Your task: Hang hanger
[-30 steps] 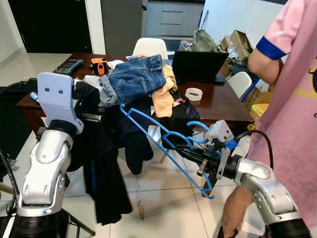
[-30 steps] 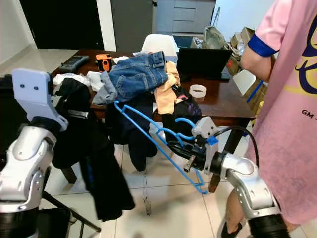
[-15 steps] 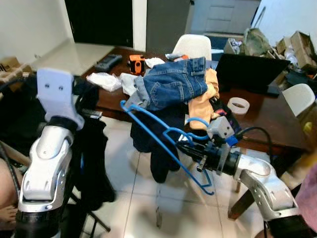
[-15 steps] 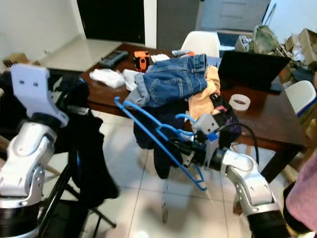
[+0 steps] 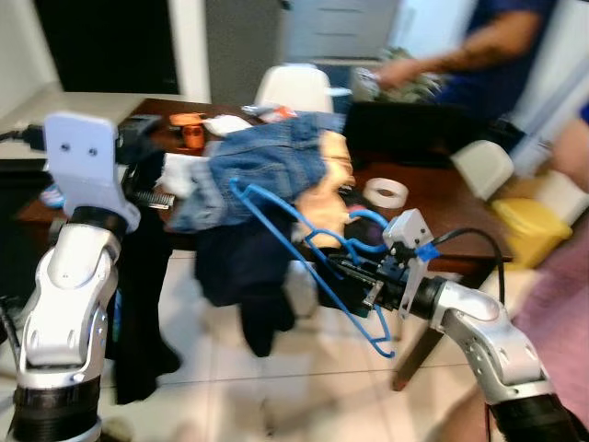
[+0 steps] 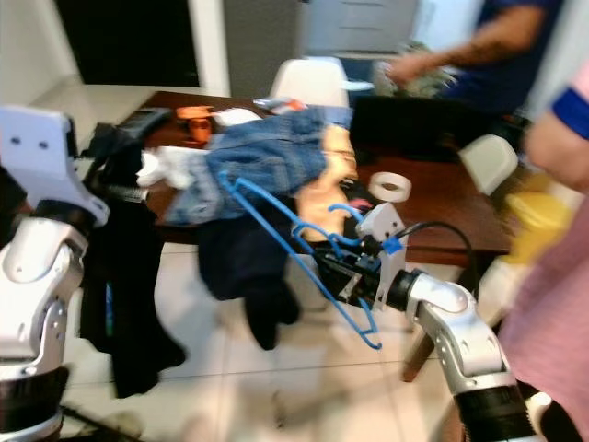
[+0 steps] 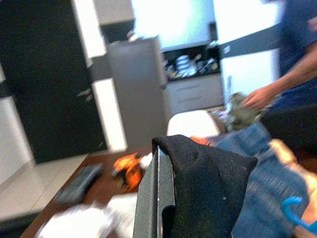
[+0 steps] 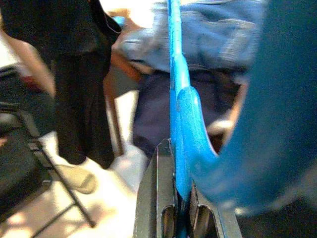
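Right end effector (image 5: 368, 281) is clamped tight on the blue hanger (image 5: 304, 249), fingers pinched flat against its neck near the hook, and the hanger juts up toward ten o'clock, out in the air in front of the tabletop (image 5: 442, 198). Left end effector (image 7: 163, 198) is raised at nine o'clock with a black garment (image 5: 143, 267) draped over it and hanging down toward the floor; from the wrist camera the cloth covers the fingers, so I cannot tell how far open they are. Progress call: the hanger is in hand but hooked on nothing, and no rail can be made out, so I judge the hanging itself is all to come, and the black garment does not look threaded onto the hanger either. Counting up: one blue hanger, one black garment on the left arm, one heap of clothes on the tabletop with jeans (image 5: 267, 166) on top, one roll of tape (image 5: 385, 192) at two o'clock, one laptop (image 5: 414, 133) behind it, two white chairs, and parts of two people at the right edge, blurred.
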### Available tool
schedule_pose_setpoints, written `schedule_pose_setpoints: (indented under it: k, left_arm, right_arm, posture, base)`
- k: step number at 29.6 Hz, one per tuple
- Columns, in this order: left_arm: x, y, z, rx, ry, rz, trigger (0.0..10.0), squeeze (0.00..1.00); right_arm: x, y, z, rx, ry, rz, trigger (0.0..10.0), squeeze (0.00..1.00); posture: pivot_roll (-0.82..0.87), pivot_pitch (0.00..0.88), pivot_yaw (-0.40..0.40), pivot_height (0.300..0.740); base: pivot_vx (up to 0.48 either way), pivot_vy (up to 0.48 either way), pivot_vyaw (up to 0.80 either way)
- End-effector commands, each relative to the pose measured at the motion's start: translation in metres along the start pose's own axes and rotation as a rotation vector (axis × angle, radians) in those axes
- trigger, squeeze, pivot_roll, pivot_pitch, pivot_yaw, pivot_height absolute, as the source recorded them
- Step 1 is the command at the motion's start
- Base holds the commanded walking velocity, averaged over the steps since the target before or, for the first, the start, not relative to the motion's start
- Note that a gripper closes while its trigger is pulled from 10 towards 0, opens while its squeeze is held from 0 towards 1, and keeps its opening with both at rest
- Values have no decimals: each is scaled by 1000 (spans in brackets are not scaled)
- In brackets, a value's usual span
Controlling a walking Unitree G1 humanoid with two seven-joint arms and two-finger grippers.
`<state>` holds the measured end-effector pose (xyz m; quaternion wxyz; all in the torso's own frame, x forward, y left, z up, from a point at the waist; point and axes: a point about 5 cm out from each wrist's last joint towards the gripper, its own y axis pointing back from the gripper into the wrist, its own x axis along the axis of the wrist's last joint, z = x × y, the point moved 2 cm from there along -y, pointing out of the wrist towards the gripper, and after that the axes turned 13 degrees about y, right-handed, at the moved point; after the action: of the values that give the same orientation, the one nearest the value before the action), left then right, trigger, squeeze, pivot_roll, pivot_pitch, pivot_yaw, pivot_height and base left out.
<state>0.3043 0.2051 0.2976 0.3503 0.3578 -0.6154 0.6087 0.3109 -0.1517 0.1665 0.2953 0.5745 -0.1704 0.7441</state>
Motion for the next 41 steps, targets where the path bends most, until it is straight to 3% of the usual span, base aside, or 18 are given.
schedule_pose_setpoints:
  k: [1, 2, 4, 5, 6, 7, 9, 12, 14, 16, 17, 19, 21, 25, 27, 29, 33, 41]
  left_arm:
    - [14, -2, -7, 15, -40, 46, 10000, 0]
    - [14, -2, -7, 15, -40, 46, 10000, 0]
    - [39, -11, -14, 16, -101, 127, 10000, 0]
    - [39, -11, -14, 16, -101, 127, 10000, 0]
    - [57, -17, -18, 19, -139, 184, 10000, 0]
    - [57, -17, -18, 19, -139, 184, 10000, 0]
    - [88, -24, -24, 31, -216, 282, 10000, 0]
    - [93, -25, -25, 35, -230, 300, 10000, 0]
    - [119, -29, -30, 59, -300, 382, 10000, 0]
    - [119, -29, -30, 59, -300, 382, 10000, 0]
    - [137, -30, -33, 78, -349, 436, 10000, 0]
    - [137, -30, -33, 78, -349, 436, 10000, 0]
    - [175, -31, -44, 146, -448, 546, 10000, 0]
    - [188, -31, -48, 171, -480, 579, 10000, 0]
    - [214, -39, -62, 215, -562, 626, 10000, 0]
    - [222, -42, -69, 231, -589, 634, 10000, 0]
    - [232, -59, -86, 238, -499, 624, 10000, 0]
    - [245, -74, -80, 186, -511, 651, 10000, 0]
  right_arm:
    - [2, -3, -3, 13, -14, 23, 10000, 0]
    - [2, -3, -3, 13, -14, 23, 10000, 0]
    - [6, -3, -4, 16, -27, 57, 10000, 0]
    - [6, -3, -4, 16, -27, 57, 10000, 0]
    - [8, -2, -6, 29, -29, 72, 10000, 0]
    - [8, -2, -6, 29, -29, 72, 10000, 0]
    - [10, -2, -8, 46, -28, 82, 10000, 0]
    - [10, -2, -9, 49, -28, 82, 10000, 0]
    - [10, -3, -9, 54, -36, 86, 10000, 0]
    - [10, -3, -9, 54, -36, 86, 10000, 0]
    - [10, -4, -10, 56, -40, 89, 10000, 0]
    - [10, -4, -10, 56, -40, 89, 10000, 0]
    - [10, -6, -9, 58, -44, 91, 10000, 0]
    - [10, -6, -9, 57, -45, 92, 10000, 0]
    - [9, -8, -9, 48, -57, 88, 10000, 0]
    - [8, -8, -9, 42, -64, 85, 10000, 0]
    - [1, -10, -8, 27, -70, 42, 10000, 0]
    - [1, -8, -9, 22, -62, 41, 10000, 0]
  posture:
    - [38, 0, -48, 740]
    - [38, 0, -48, 740]
    - [40, 0, -51, 740]
    - [40, 0, -51, 740]
    - [44, 0, -51, 740]
    - [44, 0, -51, 740]
    - [44, 0, -51, 740]
    - [44, 0, -51, 740]
    - [48, 0, -54, 740]
    - [48, 0, -54, 740]
    - [51, 0, -56, 740]
    - [51, 0, -56, 740]
    - [56, 0, -56, 740]
    - [58, 0, -56, 740]
    - [59, 0, -46, 740]
    - [59, 0, -45, 740]
    - [60, 0, -43, 740]
    - [42, 0, -30, 740]
  base:
    - [270, 0, -800]
    - [270, 0, -800]
    - [266, 0, -366]
    - [266, 0, 0]
    - [262, 0, 0]
    - [262, 0, 0]
    - [266, 0, 0]
    - [269, 0, 0]
    - [268, 0, 0]
    - [266, 0, 0]
    - [266, 0, 0]
    - [266, 0, 0]
    - [262, 0, 0]
    - [265, 0, 0]
    - [266, 0, 0]
    - [266, 0, 0]
    - [264, 0, -800]
    - [263, 0, 0]
